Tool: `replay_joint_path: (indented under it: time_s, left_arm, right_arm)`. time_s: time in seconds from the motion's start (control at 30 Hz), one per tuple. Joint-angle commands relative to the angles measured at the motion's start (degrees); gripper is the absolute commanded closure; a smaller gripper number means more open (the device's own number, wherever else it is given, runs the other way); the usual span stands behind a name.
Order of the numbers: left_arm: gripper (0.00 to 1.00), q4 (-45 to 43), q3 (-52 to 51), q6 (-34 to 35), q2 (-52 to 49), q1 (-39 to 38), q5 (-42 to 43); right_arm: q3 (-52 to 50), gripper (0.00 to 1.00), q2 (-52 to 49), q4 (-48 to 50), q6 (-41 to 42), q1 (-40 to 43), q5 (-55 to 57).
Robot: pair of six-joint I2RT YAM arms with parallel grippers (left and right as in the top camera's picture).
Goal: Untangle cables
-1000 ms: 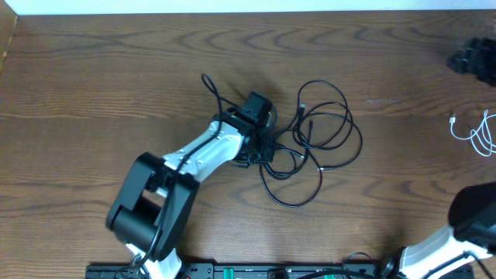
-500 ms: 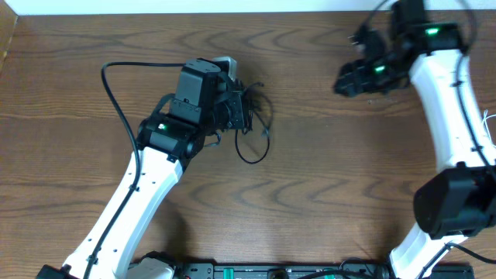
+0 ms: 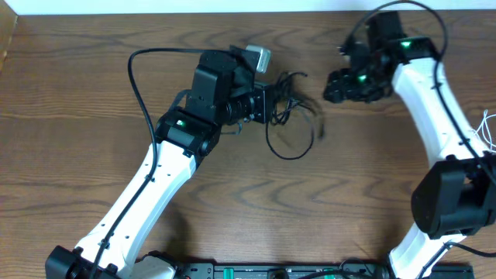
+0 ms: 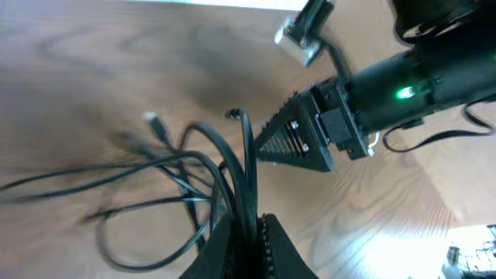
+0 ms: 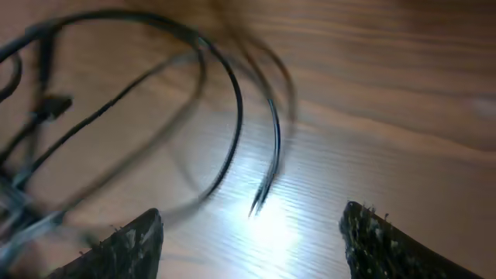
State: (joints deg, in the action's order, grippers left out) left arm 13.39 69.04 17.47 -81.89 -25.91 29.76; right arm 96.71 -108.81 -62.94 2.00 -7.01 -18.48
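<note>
Your left arm rises from its base at 7 o'clock on the table (image 3: 70,155) and leans toward 1 o'clock, its wrist turned so the left gripper (image 3: 266,105) points to 3 o'clock. In the left wrist view the left gripper (image 4: 248,236) has its fingers pinched tight on several strands of the black cables (image 4: 232,167), which fan out from the pinch in loose loops. From overhead the black cables (image 3: 293,116) lie just at 3 o'clock of those fingers, one loop sagging toward 6 o'clock.

Your right arm climbs from 5 o'clock to the far edge, then bends back toward 9 o'clock. The right gripper (image 3: 335,85) points at the bundle from near by; its jaws stand wide apart in the right wrist view, right gripper (image 5: 252,240) holding nothing, with blurred loops of cable (image 5: 232,116) over the wood ahead of it. The white cable (image 3: 487,128) lies at the 3 o'clock edge, well apart from the rest.

Against half a second ago, your left gripper has carried the bundle toward 3 o'clock, the hanging loop has spread wider, and the gap to the right gripper has narrowed
</note>
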Motion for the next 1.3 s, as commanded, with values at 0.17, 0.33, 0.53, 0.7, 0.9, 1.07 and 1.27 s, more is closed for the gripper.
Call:
replay_joint_path:
  time_s: [0.17, 0.33, 0.53, 0.7, 0.9, 1.07, 1.27]
  left_arm:
    - [0.26, 11.0, -0.6, -2.5, 0.2, 0.1, -13.7]
    - [0.26, 20.7, -1.3, -2.4, -0.8, 0.1, -22.6]
    - [0.26, 26.9, -1.3, -2.4, -4.2, 0.1, -22.4]
    - [0.26, 29.8, -1.3, -2.4, -8.8, 0.1, -22.9]
    - [0.26, 29.3, -1.3, -2.4, -14.5, 0.1, -22.9]
    - [0.26, 26.1, -1.3, -2.2, -18.3, 0.0, -22.7]
    - [0.26, 22.0, -1.3, -2.2, -19.0, 0.1, -18.5]
  right_arm:
    - [-0.1, 0.29, 0.2, -2.1, -0.6, 5.8, -2.6]
    - [-0.1, 0.27, 0.2, -4.0, -5.5, 4.5, -9.3]
    - [-0.8, 0.26, 0.1, -4.6, -5.9, -1.9, -7.8]
    - [-5.1, 0.30, 0.1, 1.7, -5.9, -6.6, -1.7]
    - [-14.1, 0.35, 0.1, 14.2, -5.9, -10.7, -1.6]
    - [-20.2, 0.45, 0.1, 24.1, -5.9, -13.6, -1.6]
    - [-25.3, 0.45, 0.0, 30.6, -5.9, -15.4, -1.1]
